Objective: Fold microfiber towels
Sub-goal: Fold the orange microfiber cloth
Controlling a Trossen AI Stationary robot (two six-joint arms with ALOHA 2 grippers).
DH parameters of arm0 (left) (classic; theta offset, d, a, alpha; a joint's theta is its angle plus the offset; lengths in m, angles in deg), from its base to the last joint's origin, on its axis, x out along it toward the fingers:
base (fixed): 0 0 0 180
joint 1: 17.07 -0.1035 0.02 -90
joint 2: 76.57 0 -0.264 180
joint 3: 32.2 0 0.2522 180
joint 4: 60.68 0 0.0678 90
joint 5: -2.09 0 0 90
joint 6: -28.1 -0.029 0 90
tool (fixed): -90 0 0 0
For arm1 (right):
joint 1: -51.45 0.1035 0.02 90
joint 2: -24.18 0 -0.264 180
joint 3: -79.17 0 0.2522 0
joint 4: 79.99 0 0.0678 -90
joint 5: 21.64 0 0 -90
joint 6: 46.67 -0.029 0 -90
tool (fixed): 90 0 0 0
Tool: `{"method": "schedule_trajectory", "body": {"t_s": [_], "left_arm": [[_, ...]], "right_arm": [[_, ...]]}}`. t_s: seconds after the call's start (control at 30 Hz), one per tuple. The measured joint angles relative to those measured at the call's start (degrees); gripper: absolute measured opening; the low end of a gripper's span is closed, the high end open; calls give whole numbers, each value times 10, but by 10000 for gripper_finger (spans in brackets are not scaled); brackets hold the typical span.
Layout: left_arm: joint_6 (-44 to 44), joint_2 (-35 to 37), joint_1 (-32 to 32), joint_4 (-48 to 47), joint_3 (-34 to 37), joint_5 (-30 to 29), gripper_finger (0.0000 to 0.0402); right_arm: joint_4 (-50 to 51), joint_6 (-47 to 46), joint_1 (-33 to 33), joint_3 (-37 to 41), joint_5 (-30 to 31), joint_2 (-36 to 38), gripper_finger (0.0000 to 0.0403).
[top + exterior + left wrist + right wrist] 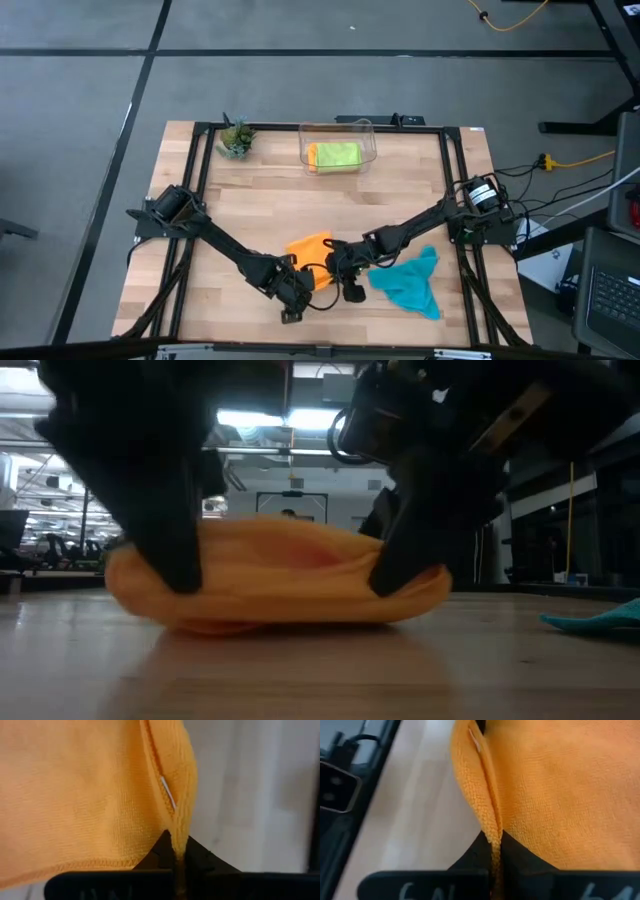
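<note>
both grippers pinch the orange towel (310,246), teal towel (408,282) beside

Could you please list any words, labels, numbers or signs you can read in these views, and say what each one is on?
None can be read.
Pale marks on the right gripper, shut on the orange towel: cut off by the frame edge, unreadable.
White tag on that towel's hem, by the left gripper: no print visible.
</note>
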Motion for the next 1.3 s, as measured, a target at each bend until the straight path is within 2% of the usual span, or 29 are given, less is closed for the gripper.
{"method": "schedule_trajectory", "body": {"t_s": [0.2, 0.43, 0.8, 1.03, 1.13, 1.3], "left_arm": [[-2, 0, 1, -28, -52, 29, 0], [-3, 2, 3, -48, -85, 42, 0], [-3, 3, 3, -47, -87, 36, 0], [13, 2, 6, -48, -88, 1, 2], [14, 1, 6, -48, -87, -1, 23], [43, 1, 2, -47, -88, -2, 85]], "right_arm": [[-1, -38, 10, -1, -38, 3, 12], [9, -50, 19, -1, -48, 39, 12], [28, -20, 19, -1, -3, 64, 12], [31, -21, 20, -1, 6, 64, 12], [32, -21, 21, -1, 17, 64, 12], [31, -39, 21, -1, 40, 64, 12]]}}
